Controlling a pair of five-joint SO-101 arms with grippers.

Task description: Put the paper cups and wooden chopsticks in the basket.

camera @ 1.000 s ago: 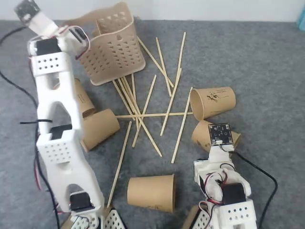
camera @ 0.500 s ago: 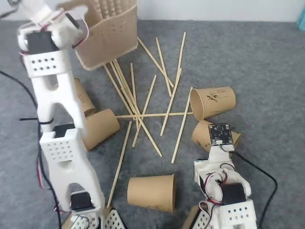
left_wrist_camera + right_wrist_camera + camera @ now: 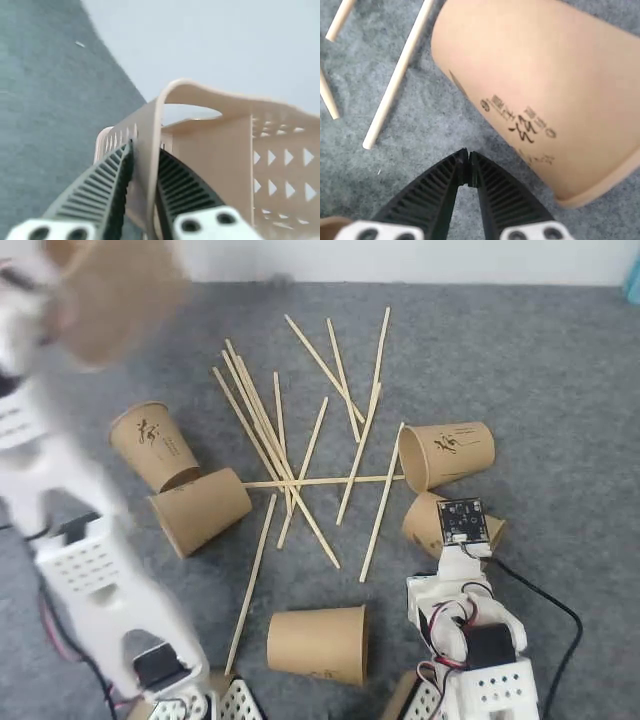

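Basket (image 3: 215, 150) wall clamped in left pincer (image 3: 145, 150), held aloft.

You see grey carpet (image 3: 560, 390), a white wall (image 3: 450, 260) along its far edge, and something blue (image 3: 634, 280) at its far right corner.

Chopsticks (image 3: 268, 430) between left cups (image 3: 200, 510) and right cups (image 3: 445, 455); basket (image 3: 115, 295) far-left.

Tabletop (image 3: 560, 390): grey felt-like covering, fibrous texture.
Wall (image 3: 450, 260): plain, pale, meeting the tabletop along its far edge.
Far right corner: teal object (image 3: 634, 280), cut off at the edge.
Light: even, soft shadows.
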